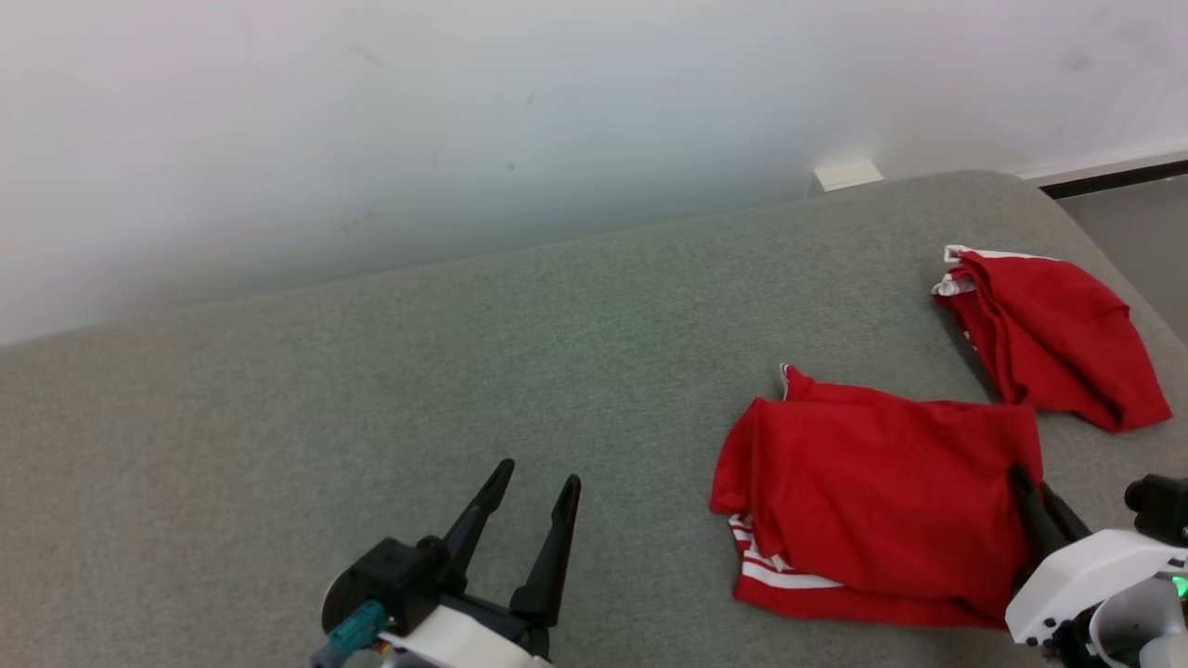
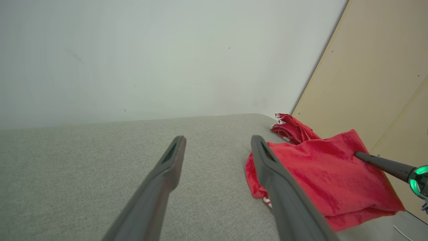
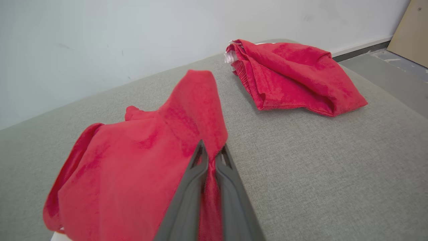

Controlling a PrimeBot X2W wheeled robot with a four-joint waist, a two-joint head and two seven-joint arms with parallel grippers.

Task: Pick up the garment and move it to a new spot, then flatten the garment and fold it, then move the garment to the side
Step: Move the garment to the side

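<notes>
— Where's your red garment?
— Lower right of the frame, folded, white stripes along its lower-left edge, right corner pulled up. A second red garment lies crumpled at upper right, apart.

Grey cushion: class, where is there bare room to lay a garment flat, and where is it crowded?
Free: the wide stretch of grey cushion between the wall, the open left gripper and the near red garment. Crowded: the right end, where that garment, pinched by the right gripper, lies close to a second red garment.
</notes>
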